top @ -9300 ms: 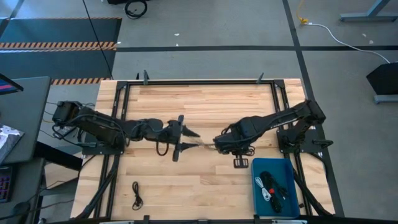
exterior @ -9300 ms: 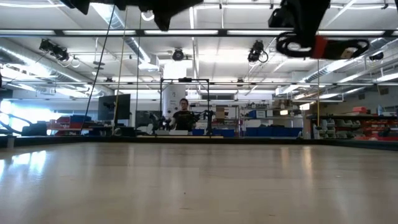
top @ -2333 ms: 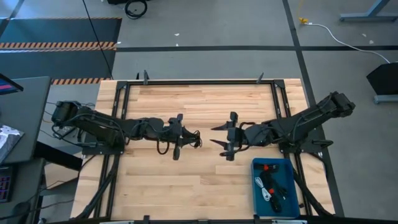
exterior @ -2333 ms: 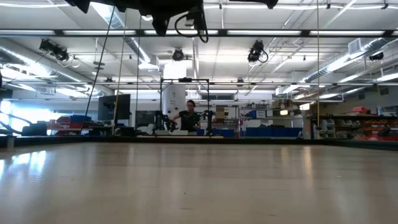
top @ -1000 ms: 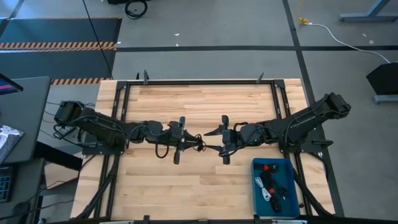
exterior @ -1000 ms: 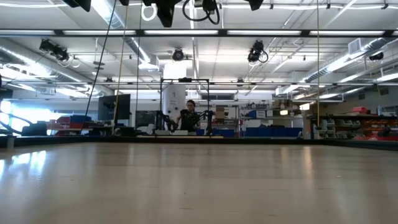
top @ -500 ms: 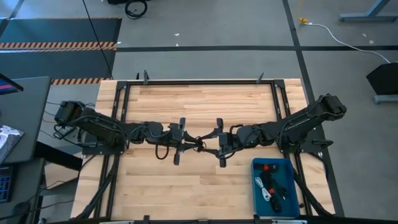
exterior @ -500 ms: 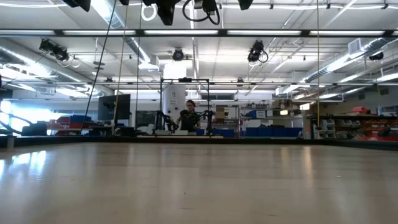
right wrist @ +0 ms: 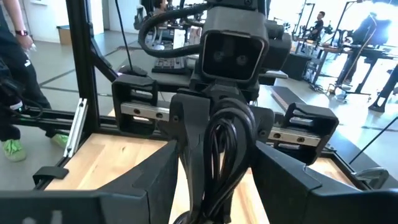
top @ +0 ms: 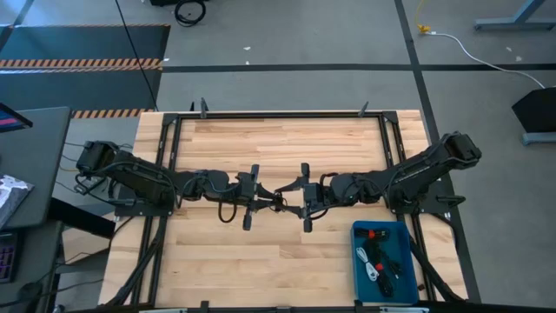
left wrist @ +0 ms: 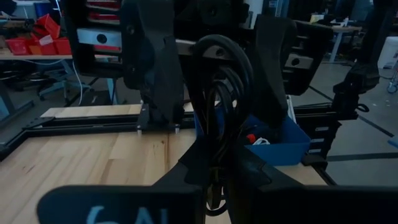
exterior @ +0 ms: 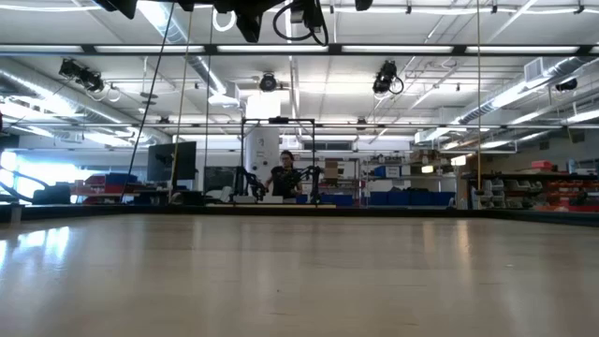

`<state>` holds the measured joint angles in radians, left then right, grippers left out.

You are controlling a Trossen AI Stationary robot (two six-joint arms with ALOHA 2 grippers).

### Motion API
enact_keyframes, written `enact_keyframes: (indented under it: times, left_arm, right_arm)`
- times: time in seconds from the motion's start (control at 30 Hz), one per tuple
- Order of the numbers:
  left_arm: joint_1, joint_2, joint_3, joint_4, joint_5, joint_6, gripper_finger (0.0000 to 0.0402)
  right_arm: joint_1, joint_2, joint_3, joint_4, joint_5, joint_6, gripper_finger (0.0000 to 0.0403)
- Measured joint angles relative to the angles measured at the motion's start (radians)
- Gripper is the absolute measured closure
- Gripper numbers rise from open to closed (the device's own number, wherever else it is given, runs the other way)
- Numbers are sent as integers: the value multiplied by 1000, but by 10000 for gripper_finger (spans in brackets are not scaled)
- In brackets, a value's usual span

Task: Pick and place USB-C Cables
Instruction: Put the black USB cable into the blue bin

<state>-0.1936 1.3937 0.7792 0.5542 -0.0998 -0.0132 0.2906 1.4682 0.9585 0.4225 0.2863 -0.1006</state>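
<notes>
**A:** Start with the high view. What do you have?

**B:** You have both arms meeting over the middle of the wooden table. The left gripper is pinched narrow on a black cable bundle, and the right gripper faces it with its fingers spread wide on either side of that bundle. The blue tray sits at the table's near right corner with more cables in it, black, white and one with red.

**A:** And the low view?

**B:** You only see dark arm parts along the top edge, with a loop of the black cable hanging well above the tabletop. A person stands far back in the room.

**A:** Left wrist view?

**B:** Your left fingers clamp the looped bundle; the right gripper's two fingers stand beside it, apart from it. The tray shows behind.

**A:** Right wrist view?

**B:** The bundle hangs between your wide-set right fingers, held by the left gripper.
</notes>
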Motion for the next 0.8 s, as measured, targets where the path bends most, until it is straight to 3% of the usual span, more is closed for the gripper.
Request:
enact_keyframes:
  times: [0.3,0.47,0.63,0.8]
  left_arm:
    - [0,0,0,-1,0,29,363]
    - [0,0,-1,-4,-5,25,363]
    - [0,0,-2,-6,-2,29,363]
    - [0,0,-2,-8,-1,29,362]
  right_arm:
    - [-22,40,-1,26,6,0,221]
    - [-25,39,-1,27,11,-1,281]
    - [-25,39,0,25,4,-17,374]
    - [-25,38,0,18,12,-45,385]
